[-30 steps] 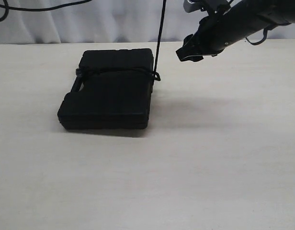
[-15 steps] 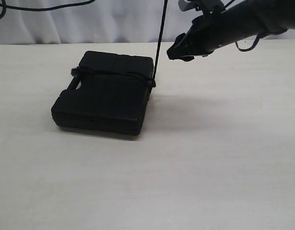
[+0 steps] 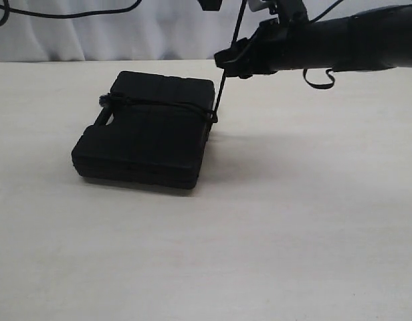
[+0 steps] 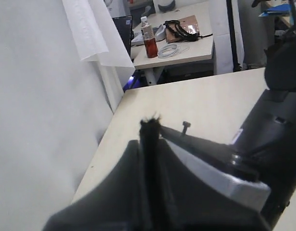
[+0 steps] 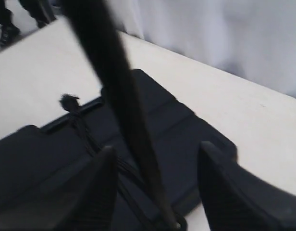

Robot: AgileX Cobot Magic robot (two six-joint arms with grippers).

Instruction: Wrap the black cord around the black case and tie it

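Note:
The black case (image 3: 146, 130) lies flat on the table left of centre. The black cord (image 3: 159, 103) crosses its top from a knot by the handle (image 3: 106, 100) to the right edge, then rises taut and slanted (image 3: 226, 67) out of the top of the view. My right gripper (image 3: 226, 60) is open beside this rising strand. In the right wrist view the cord (image 5: 124, 96) runs between the spread fingers (image 5: 102, 187) of the right gripper (image 5: 157, 149), above the case (image 5: 196, 130). My left gripper (image 4: 150, 144) is shut on the cord (image 4: 149, 154), whose frayed end sticks out.
A white curtain (image 3: 126, 33) hangs behind the table's far edge, with thin arm cables (image 3: 59, 10) in front of it. The right arm (image 3: 353, 43) reaches in from the upper right. A second table with a bottle (image 4: 149, 43) stands beyond.
My right gripper has moved left until it reaches the taut strand. The case slid a little to the left earlier, and the rising cord now leans more to the right.

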